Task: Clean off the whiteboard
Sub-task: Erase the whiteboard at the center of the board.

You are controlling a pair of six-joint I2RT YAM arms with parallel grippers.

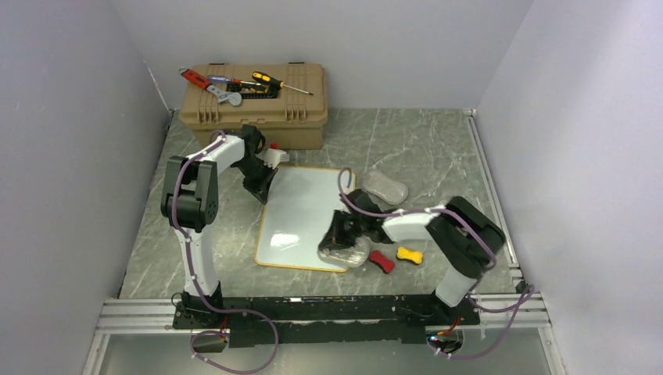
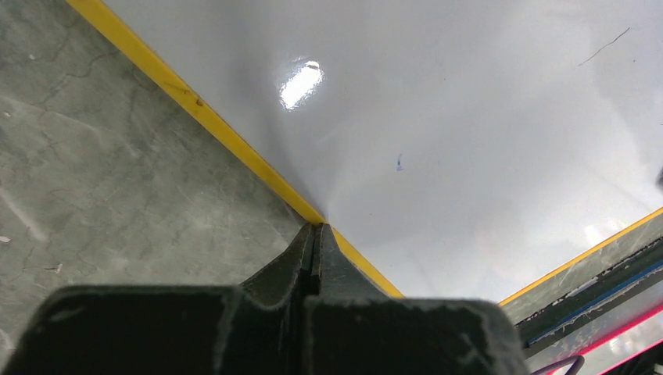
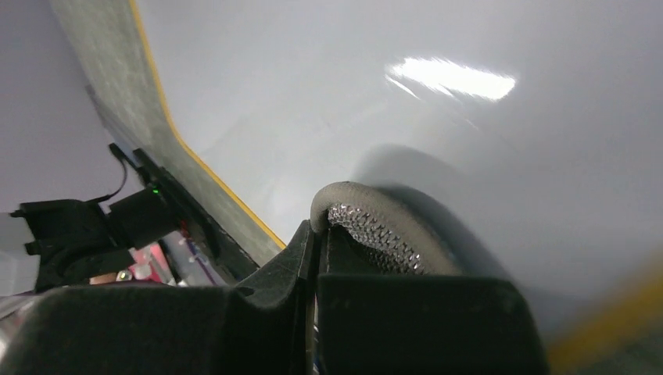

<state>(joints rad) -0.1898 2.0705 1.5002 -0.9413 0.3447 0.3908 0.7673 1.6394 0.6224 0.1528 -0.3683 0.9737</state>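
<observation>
The whiteboard (image 1: 301,211) lies flat in the middle of the table, with a thin orange-yellow frame and an almost blank surface. My left gripper (image 1: 262,187) is shut, its tips resting at the board's upper left frame edge (image 2: 315,228). A tiny blue speck (image 2: 399,162) remains on the white surface (image 2: 469,117). My right gripper (image 1: 342,237) is over the board's lower right corner, shut on the rim of a grey mesh scrub pad (image 3: 375,226), which lies against the board (image 3: 313,78). The pad also shows in the top view (image 1: 345,254).
A second grey pad (image 1: 385,187) lies right of the board. A red piece (image 1: 381,261) and a yellow piece (image 1: 409,255) lie by the board's lower right corner. A tan toolbox (image 1: 254,113) carrying hand tools stands at the back left. A white object (image 1: 275,158) sits by the left gripper.
</observation>
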